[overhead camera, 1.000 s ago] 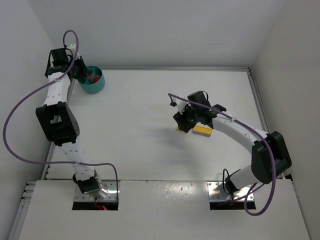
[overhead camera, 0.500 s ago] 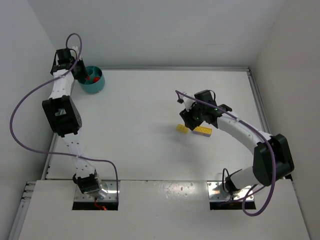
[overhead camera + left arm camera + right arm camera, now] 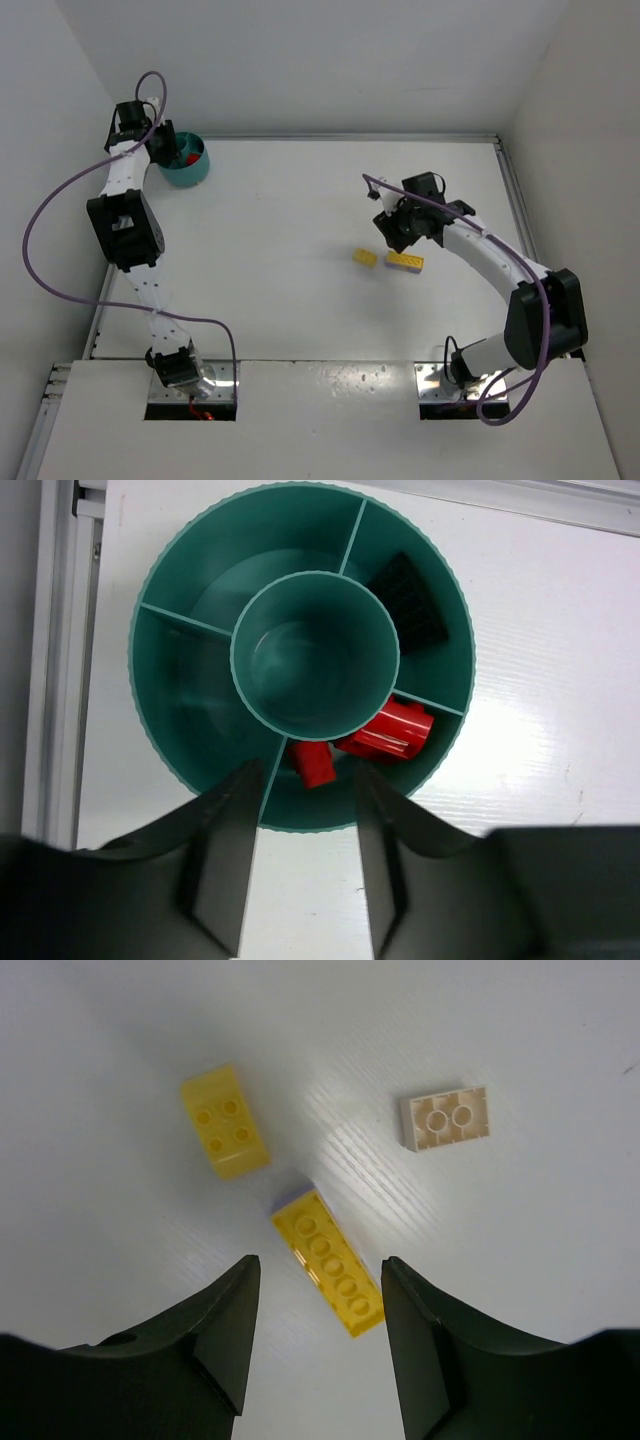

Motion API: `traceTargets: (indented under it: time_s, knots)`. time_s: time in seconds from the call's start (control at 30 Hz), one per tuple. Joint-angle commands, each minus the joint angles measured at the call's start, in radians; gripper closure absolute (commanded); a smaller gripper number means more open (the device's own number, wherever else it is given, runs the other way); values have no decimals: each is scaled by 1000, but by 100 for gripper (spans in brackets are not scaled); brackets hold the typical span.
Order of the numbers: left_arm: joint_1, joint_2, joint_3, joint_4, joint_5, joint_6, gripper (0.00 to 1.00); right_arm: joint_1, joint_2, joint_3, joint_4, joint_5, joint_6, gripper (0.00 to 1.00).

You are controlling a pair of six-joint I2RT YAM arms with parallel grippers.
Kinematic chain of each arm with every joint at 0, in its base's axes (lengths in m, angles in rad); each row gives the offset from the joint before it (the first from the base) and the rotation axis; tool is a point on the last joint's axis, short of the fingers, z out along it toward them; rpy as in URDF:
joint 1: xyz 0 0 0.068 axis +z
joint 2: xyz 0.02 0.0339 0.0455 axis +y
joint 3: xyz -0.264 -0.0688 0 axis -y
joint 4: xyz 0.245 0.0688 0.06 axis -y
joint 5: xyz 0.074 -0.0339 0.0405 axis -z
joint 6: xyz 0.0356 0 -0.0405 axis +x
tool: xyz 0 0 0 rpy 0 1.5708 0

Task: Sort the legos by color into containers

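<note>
The right claw [image 3: 318, 1340] hangs over the table [image 3: 280, 220], jaws apart and nothing between them. Just below it we see its likely next catch, a long yellow brick [image 3: 328, 1265] lying flat, studs up, right of the table's middle, with a lilac edge showing at one end. The brick's long axis runs on a slant across the claw's gap, not square to it. In the wrist view, one end already shows between the fingertips [image 3: 228, 1330]. We judge the wrist needs a turn before the jaws can close across the brick's narrow sides. From above, the claw sits just to the far side of the brick, so the way to it is nearward and down.

A small yellow brick [image 3: 225, 1120] lies just left of the long one, apart from it. A pale brick [image 3: 445, 1120] rests upside down close by.

In the far left corner, the left claw [image 3: 300, 880] hovers, jaws apart and empty, over the edge of the teal bowl [image 3: 160, 700]. There, two red bricks [image 3: 385, 732] share one compartment and a dark brick [image 3: 405, 600] sits in another. The right arm is plainly the nearer to the yellow pieces, and the bowl stands well apart from them, across the table.
</note>
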Motion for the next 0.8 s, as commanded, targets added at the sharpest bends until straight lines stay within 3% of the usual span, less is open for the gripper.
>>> traceTargets:
  time_s: [0.0, 0.17, 0.37, 0.57, 0.77]
  knots:
    - [-3, -30, 12, 18, 27, 12, 51, -26, -22, 58, -82, 10, -116, 48]
    - [-3, -77, 3, 18, 81, 12, 48, -74, 19, 106, -233, -38, -247, 51]
    - [-47, -243, -151, 27, 168, 13, 48, -74, 151, 245, -478, -47, -402, 51]
    - [-91, -413, -336, 66, 247, -5, 47, -42, 275, 324, -494, -27, -420, 46]
    - [-101, -527, -399, 66, 296, -16, 43, -42, 392, 393, -550, 28, -429, 41]
